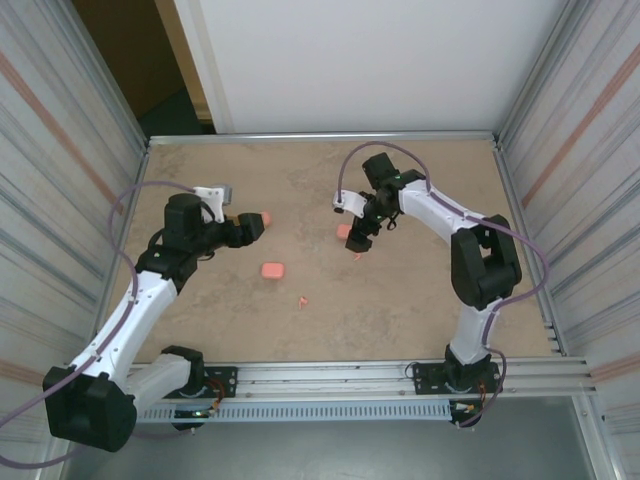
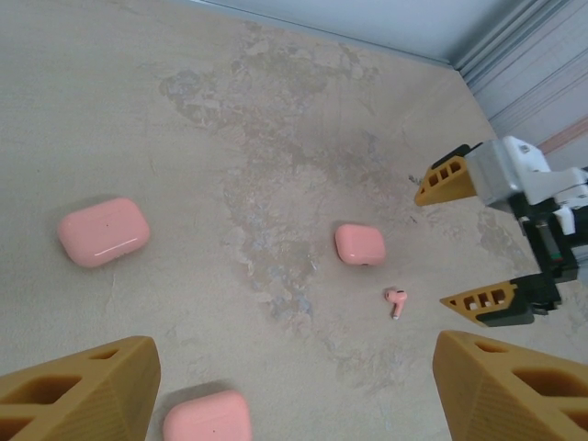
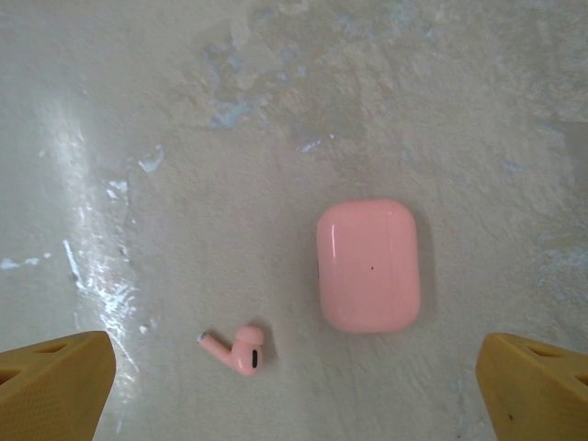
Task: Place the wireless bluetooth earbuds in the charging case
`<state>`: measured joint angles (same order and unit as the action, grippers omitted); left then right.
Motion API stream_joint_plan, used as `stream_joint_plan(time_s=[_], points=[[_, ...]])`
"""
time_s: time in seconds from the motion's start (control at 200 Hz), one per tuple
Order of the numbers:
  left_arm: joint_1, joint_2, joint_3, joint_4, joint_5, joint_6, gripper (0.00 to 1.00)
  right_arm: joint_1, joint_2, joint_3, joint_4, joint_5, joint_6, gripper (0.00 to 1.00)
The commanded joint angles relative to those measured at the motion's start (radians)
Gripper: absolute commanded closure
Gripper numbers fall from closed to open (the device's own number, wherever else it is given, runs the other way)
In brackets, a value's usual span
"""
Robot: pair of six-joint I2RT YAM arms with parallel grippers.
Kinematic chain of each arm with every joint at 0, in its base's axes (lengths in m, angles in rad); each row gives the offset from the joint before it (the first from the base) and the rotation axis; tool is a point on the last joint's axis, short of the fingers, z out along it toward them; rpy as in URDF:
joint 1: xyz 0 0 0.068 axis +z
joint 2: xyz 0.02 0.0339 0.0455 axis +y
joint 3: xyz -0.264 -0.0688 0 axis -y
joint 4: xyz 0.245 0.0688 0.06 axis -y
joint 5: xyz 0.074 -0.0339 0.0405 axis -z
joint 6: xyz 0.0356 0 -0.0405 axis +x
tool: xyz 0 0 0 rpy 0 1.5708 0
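The small salmon-pink plastic earbud with a short stem [image 3: 237,349] will likely be very light, hard and glossy, so it may skid or flip under a finger that lands off-centre; judging by its shape, the best hold is across the rounded head where it meets the stem, since the thin stem alone gives little to pinch; it could spring out of a hard squeeze. It lies on its side on the mottled beige table [image 3: 138,110]; the head shows a dark oval patch; the pale-tipped stem points away from the pink rounded plastic charging case [image 3: 368,265], which sits just beside it without touching. That case looks shut, so I judge it must be opened before anything goes in.

The right tool [image 3: 296,367] hangs above both with its orange fingers [image 3: 50,381] spread wide, holding nothing; earbud and case both lie in the gap between them in the right wrist view. The left tool [image 1: 250,226] is also well open and grips nothing; a second pink case [image 2: 208,424] lies on the table far below its fingers. From above, a third pink case [image 1: 271,270] sits between the arms; another earbud [image 1: 302,300] lies alone, nearer the arm bases.
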<state>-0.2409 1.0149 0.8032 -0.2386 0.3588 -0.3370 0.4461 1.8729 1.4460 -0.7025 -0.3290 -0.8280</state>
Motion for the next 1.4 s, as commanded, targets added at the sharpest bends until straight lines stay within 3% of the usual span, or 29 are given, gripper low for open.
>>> stream_joint_plan(time_s=[0.0,0.301,0.481,0.927,1.393], points=[[0.011,-0.025,-0.016,0.001,0.017,0.003,0.22,0.022,0.043,0.035,-0.045,0.065,-0.058,0.01],[0.012,-0.023,-0.022,0.003,0.019,-0.001,0.22,0.036,0.135,0.089,-0.026,0.12,-0.094,0.0],[0.012,-0.021,-0.023,0.004,0.019,-0.001,0.21,0.042,0.193,0.12,-0.023,0.171,-0.107,0.05],[0.015,-0.001,-0.024,0.007,0.018,-0.003,0.21,0.055,0.279,0.182,-0.048,0.189,-0.102,0.25],[0.015,0.005,-0.021,0.003,0.024,-0.004,0.21,0.058,0.287,0.159,-0.031,0.246,-0.104,0.58]])
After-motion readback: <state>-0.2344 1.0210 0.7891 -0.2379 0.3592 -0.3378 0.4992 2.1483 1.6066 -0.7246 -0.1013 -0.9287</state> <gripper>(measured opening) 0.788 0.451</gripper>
